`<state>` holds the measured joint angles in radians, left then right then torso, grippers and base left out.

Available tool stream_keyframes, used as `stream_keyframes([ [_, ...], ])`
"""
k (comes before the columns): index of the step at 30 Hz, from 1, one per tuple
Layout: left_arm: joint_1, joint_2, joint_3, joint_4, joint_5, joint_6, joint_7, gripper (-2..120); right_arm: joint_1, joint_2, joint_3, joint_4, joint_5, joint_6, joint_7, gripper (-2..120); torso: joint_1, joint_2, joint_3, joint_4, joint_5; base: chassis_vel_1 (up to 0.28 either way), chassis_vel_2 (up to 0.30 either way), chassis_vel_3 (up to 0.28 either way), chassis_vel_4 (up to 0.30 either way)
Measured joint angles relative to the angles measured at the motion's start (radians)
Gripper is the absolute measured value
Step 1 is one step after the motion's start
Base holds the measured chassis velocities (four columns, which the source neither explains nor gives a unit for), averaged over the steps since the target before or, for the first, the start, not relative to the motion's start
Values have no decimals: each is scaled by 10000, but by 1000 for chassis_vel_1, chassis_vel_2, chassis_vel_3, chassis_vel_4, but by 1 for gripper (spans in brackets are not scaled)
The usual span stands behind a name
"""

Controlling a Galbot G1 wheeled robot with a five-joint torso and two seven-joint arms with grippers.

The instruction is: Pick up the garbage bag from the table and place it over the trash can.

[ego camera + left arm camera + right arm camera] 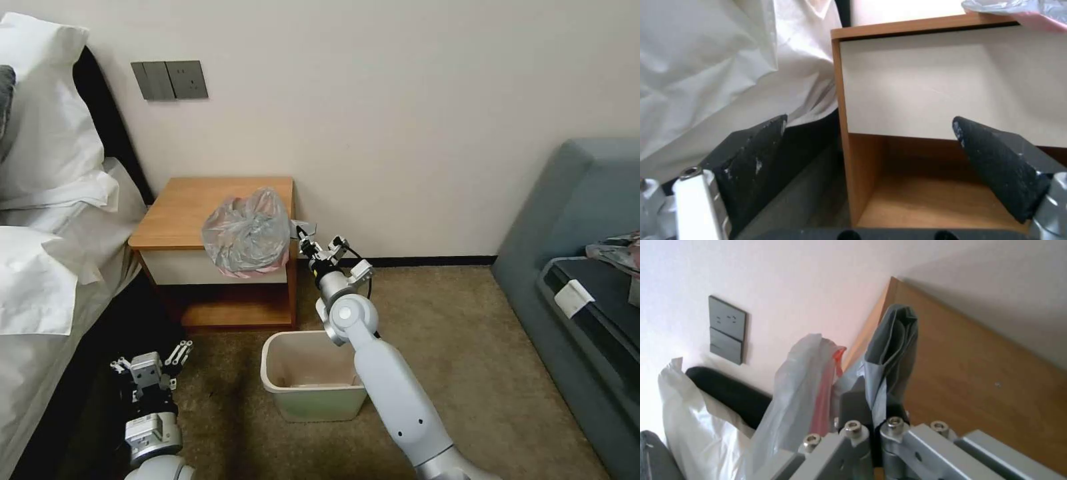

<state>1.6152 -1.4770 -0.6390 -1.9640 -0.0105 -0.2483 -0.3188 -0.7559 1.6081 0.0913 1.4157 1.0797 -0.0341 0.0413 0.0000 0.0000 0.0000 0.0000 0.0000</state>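
Grey garbage bag (247, 231) pinched in right pincer (298, 230).

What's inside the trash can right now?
The trash can looks empty: bare beige inner walls and part of the floor show. The right arm crosses its right rim, hiding that corner. The garbage bag is up at the table, pinched by the right gripper.

Soft even light — wrist views perhaps blurred.

white pillows (47, 133) on the left, grey wall switches (169, 80), blue-grey sofa (580, 220) on the right, tan carpet (467, 333).
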Motion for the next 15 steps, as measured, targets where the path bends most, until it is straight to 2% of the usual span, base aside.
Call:
stream_keyframes([
  [8,-44,-12,6,55,-18,0,0,98,-112,-1,-59,158,-28,93,76,0,0,0,0,0,0,0,0,0,0],
  [15,-126,26,-27,76,-157,8,-10,98,-739,-1,-507,1539,65,342,1209,0,0,0,0,1,0,0,0,0,0],
])
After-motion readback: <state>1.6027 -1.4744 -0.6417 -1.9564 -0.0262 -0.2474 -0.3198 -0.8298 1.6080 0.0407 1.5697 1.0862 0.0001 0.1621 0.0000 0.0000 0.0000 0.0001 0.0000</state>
